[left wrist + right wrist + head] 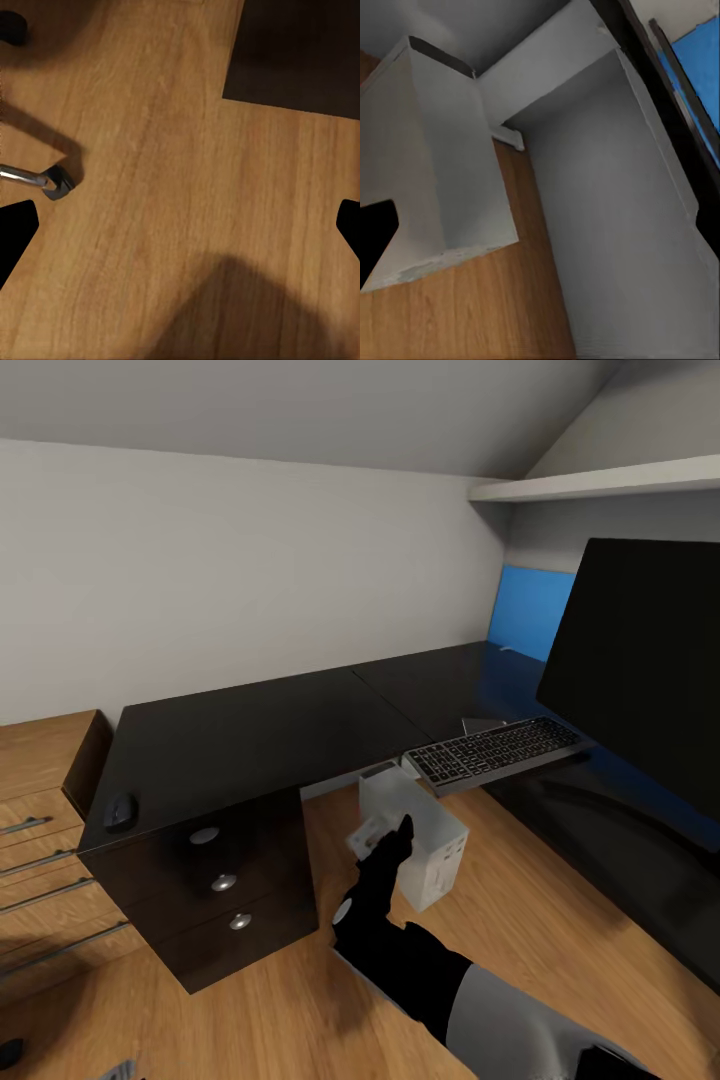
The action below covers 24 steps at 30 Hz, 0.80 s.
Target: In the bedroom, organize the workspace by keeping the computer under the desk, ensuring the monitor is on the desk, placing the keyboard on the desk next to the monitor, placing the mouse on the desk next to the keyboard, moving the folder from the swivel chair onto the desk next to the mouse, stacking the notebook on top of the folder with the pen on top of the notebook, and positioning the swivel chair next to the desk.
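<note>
Head view: the computer (425, 840) was seen on the wooden floor (540, 930) under the black counter (270, 735), with the right tool (397, 832) at its top edge; whether that tool was closed could not be told. The keyboard (497, 750) lay before the monitor (640, 660), the mouse (120, 810) well apart. Left wrist view: the left tool's fingertips (16, 229) were spread wide over floor, near a castor (58, 182). Right wrist view: the grey case (442, 157) was shown close.

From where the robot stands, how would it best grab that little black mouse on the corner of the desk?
Judging by its pose, from straight above, pinching its two long sides. The mouse is low and rounded, lying flat near the edge of the desk, so little is offered from the side, while the space above it is open. The left arm looks nearer.
</note>
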Available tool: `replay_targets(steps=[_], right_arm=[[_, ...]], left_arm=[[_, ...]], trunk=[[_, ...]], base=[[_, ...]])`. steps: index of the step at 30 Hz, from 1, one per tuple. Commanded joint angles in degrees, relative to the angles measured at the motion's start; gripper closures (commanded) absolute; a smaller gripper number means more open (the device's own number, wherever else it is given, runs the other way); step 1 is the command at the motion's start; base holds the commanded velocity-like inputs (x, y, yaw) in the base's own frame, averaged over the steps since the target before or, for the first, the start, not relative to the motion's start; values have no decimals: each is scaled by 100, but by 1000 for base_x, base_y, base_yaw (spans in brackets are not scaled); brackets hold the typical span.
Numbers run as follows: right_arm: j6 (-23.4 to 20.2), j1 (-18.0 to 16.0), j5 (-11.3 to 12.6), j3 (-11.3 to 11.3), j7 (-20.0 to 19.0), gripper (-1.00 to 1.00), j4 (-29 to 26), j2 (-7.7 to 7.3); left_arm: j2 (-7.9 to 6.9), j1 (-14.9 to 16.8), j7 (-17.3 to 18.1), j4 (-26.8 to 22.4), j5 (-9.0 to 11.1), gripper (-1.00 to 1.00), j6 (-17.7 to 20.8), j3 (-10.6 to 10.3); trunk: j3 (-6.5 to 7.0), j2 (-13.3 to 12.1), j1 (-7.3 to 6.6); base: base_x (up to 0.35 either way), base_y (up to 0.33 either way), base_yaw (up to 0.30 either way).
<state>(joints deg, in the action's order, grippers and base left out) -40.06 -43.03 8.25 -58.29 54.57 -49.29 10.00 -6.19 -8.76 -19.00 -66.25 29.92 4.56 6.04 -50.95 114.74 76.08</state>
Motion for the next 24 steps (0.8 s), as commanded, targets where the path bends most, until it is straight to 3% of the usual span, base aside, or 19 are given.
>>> replay_targets(steps=[1,5,7,24], right_arm=[[-17,-11,51,-29,169,-100,29,0],[10,-12,18,-35,693,-100,229,0],[13,-12,7,-50,750,-100,325,0],[148,-12,-10,-70,810,-100,447,0]], left_arm=[[-1,-3,-25,-15,34,-100,27,-1],[10,-3,-24,-12,31,-100,27,-6],[11,-3,-24,-11,31,-100,27,-10],[13,-3,-16,-11,27,-100,27,-23]], trunk=[[-4,3,0],[-4,3,0],[-4,3,0],[-4,3,0]], base=[[0,0,0],[0,0,0],[0,0,0],[0,0,0]])
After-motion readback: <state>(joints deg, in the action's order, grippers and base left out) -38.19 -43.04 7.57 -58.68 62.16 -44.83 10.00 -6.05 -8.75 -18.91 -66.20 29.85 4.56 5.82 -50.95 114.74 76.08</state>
